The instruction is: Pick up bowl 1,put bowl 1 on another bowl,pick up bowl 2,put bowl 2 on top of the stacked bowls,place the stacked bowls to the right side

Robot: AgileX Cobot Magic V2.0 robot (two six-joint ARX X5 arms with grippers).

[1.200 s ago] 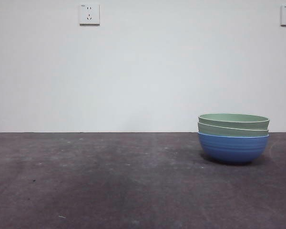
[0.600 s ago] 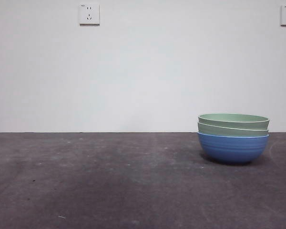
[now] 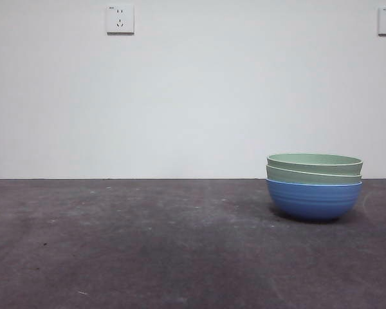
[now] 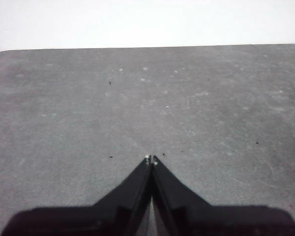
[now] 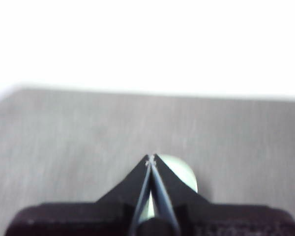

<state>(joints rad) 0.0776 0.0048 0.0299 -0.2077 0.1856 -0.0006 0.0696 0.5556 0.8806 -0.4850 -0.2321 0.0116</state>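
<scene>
Stacked bowls — two pale green ridged bowls nested in round blue ridged bowl — stayed put on right of dark table, barely shifted from second ago. Right gripper above them, jaws closed, empty; pale green rim just beyond its tips. Left gripper closed, empty — bowls nowhere near it. Task looked complete.

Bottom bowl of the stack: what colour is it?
Blue bottom bowl, clearest in the front view.

2 green bowls in blue bowl
</scene>
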